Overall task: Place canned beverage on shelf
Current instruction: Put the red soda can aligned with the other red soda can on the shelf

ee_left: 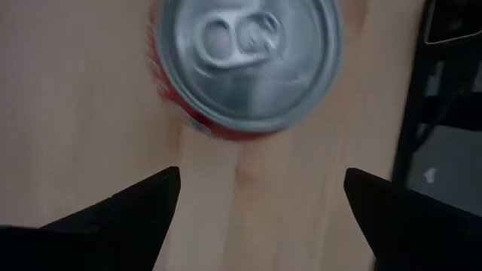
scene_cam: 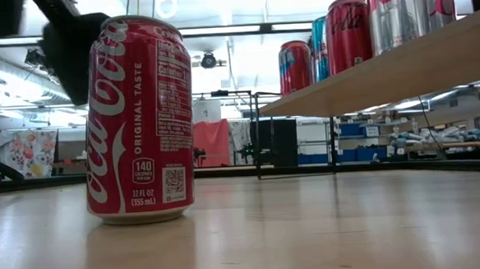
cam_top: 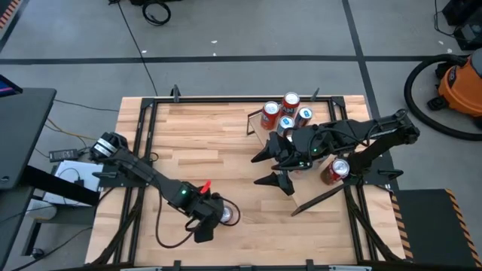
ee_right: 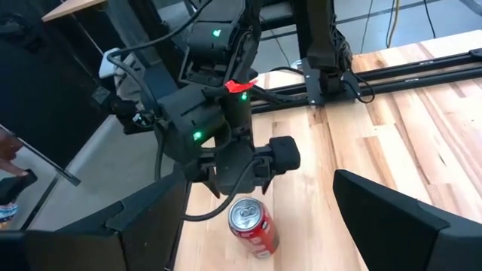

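Note:
A red Coca-Cola can point(scene_cam: 138, 119) stands upright on its base on the wooden tabletop near the front edge; it also shows in the high view point(cam_top: 225, 215) and the right wrist view point(ee_right: 252, 223). My left gripper point(ee_left: 256, 203) is open beside the can, fingers pointing down and touching nothing. The shelf point(scene_cam: 401, 64) is a sloped light wood board on black supports at the table's right, and it bears several cans point(cam_top: 285, 114). My right gripper point(cam_top: 266, 169) hangs open and empty over the shelf's left side.
One more red can point(cam_top: 337, 170) lies by the right arm on the shelf's right side. Black metal frame rails point(cam_top: 143, 128) run along the table's edges. Bare tabletop point(cam_top: 203, 143) lies between the two arms. An orange vacuum point(cam_top: 461, 83) stands on the floor beyond the table.

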